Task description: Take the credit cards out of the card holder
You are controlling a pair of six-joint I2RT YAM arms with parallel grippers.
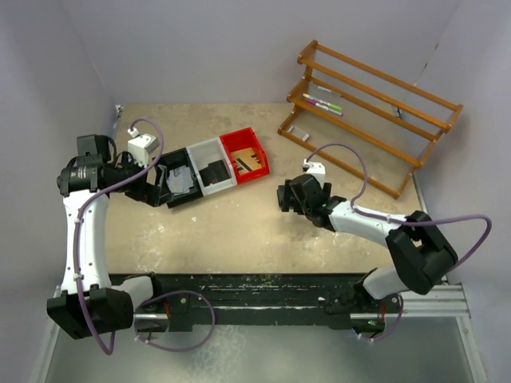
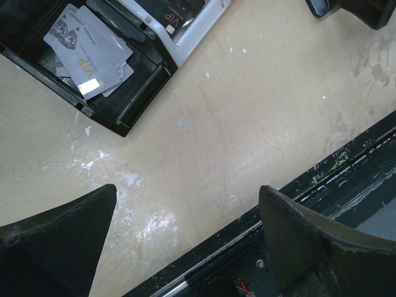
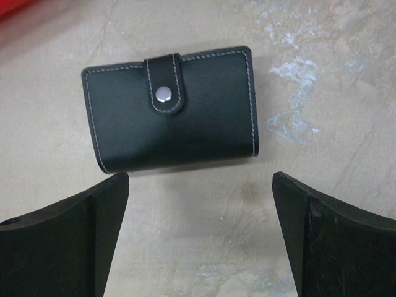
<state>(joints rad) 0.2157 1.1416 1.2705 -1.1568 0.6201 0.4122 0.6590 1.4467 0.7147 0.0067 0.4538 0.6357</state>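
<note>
The card holder [image 3: 170, 108], a black stitched wallet, lies flat on the table with its strap snapped shut. It is just beyond the fingertips of my right gripper [image 3: 201, 210], not between them. The jaws stand open and empty. In the top view the right gripper [image 1: 286, 195] covers the wallet. Several grey-blue credit cards [image 2: 90, 46] lie stacked in the black tray [image 2: 133, 105], also seen as credit cards [image 1: 182, 182] from above. My left gripper [image 2: 185, 210] is open and empty over bare table beside that tray, at the tray's near left end [image 1: 153, 191].
Black, white [image 1: 209, 152] and red [image 1: 243, 140] trays are joined in a row at the back left; the white one holds dark items, the red one tan items with dark stripes. A wooden rack [image 1: 371, 104] with markers stands at the back right. A black rail [image 1: 263, 287] runs along the near edge.
</note>
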